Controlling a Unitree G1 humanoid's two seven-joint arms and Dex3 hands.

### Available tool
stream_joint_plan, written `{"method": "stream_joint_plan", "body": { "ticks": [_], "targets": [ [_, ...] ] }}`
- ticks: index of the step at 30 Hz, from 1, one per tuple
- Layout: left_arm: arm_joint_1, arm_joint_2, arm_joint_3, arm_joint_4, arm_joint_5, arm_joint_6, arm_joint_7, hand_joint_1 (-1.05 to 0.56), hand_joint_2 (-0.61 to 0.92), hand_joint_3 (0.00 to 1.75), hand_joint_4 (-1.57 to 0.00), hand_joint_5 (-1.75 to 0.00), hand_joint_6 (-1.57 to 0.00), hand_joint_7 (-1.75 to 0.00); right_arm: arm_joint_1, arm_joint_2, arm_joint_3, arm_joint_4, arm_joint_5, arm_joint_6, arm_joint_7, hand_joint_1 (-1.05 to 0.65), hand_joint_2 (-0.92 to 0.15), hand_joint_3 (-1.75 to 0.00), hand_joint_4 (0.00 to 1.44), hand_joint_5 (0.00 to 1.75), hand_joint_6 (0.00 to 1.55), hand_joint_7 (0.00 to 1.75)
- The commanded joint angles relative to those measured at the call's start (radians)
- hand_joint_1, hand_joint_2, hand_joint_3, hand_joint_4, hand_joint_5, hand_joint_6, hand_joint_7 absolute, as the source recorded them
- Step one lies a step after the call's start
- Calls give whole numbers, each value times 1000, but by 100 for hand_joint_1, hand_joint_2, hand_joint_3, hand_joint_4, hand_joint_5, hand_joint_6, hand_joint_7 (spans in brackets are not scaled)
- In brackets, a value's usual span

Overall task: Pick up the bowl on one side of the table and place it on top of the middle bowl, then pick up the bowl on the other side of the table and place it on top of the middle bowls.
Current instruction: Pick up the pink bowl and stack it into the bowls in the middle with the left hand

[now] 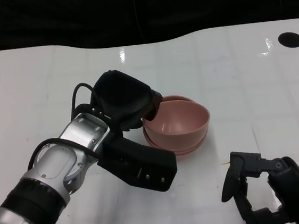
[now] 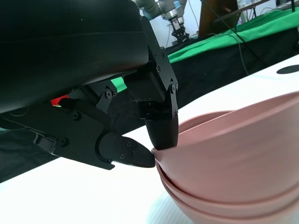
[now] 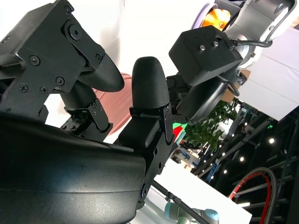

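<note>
**Last bowl going onto the stack**

Top bowl sitting tilted on the stack of pink bowls near the middle of the white table, not yet nested flat. Pinched at its near-left rim by the left hand — one finger tip inside the rim, another pressed to the outer wall. Judged to be the second placement, close to done: three rims counted in the left wrist view, no bowl left at either side of the table in the head view.

Next move, by that reading: lower the tilted bowl until level, part the fingers, draw the hand back and up without dragging the rim. Some risk of tipping the stack if pulled sideways.

Right hand idle at the table's near right, well apart from the bowls, holding nothing, fingers shut.

Head view — gives layout and tilt, but hides the pinch under the hand's shell. Left wrist view — shows the finger over the rim and the three stacked walls. Right wrist view — mostly its own empty fingers, a pink sliver of bowl behind, nothing of the grip.
</note>
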Motion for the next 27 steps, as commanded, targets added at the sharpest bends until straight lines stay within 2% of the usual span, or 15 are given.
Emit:
{"method": "stream_joint_plan", "body": {
  "ticks": [1, 3, 7, 10, 14, 15, 17, 20, 23, 24, 26, 27],
  "targets": [
    [8, 14, -7, -12, 1, 5, -10, -28, 91, 10, -87, -175, -96, -73, 7, -10, -7, -3, 21, 2, 4, -5, -18, -170, 96, 175, 85, 147],
    [12, 15, -7, -4, 1, -4, 12, -28, 91, 8, -88, -175, -96, -78, 7, -10, -8, -5, 17, 3, 2, -5, -18, -170, 96, 175, 85, 147],
    [13, 24, -17, 0, 17, -1, 13, -31, 91, 6, -89, -175, -95, -66, 8, -10, -7, -8, 17, 4, 1, -4, -18, -170, 96, 175, 85, 147],
    [14, 32, -23, 2, 25, -2, 29, -32, 92, 5, -91, -175, -100, -66, 9, -10, -7, -8, 19, 5, 3, -4, -18, -170, 96, 175, 85, 147],
    [16, 38, -26, 12, 31, -3, 54, -32, 92, 7, -92, -175, -98, -64, 9, -11, -8, -8, 16, 5, 2, -3, -18, -170, 96, 175, 84, 147],
    [17, 37, -26, 17, 32, -1, 67, -32, 92, 8, -92, -175, -98, -59, 8, -12, -9, -7, 16, 5, 2, -3, -18, -170, 95, 175, 84, 147],
    [19, 34, -28, 26, 38, 5, 99, -33, 92, 6, -91, -175, -106, -39, 7, -13, -10, -5, 17, 2, 2, -3, -18, -170, 96, 175, 84, 147],
    [27, 26, -24, 37, 35, 17, 140, -34, 90, 4, -91, -175, -109, -30, 6, -14, -9, 0, 24, 2, 5, -3, -18, -170, 96, 175, 84, 147],
    [35, 24, -22, 45, 32, 26, 179, -33, 86, 1, -84, -172, -109, -19, 3, -12, -9, 5, 26, -2, 6, -3, -18, -170, 96, 175, 84, 147],
    [37, 29, -26, 37, 39, 35, 173, -33, 86, 0, -82, -169, -108, -16, 3, -11, -9, 5, 24, -3, 5, -3, -18, -169, 96, 175, 84, 147],
    [47, 40, -33, 14, 55, 56, 157, -35, 88, 0, -81, -119, -102, -5, 4, -12, -10, 4, 26, -3, 7, -4, -18, -169, 96, 175, 84, 147],
    [54, 44, -32, 0, 58, 64, 147, -36, 89, 0, -83, -102, -99, -3, 5, -13, -10, 1, 27, 1, 8, -4, -18, -169, 96, 175, 84, 147]
  ]
}}
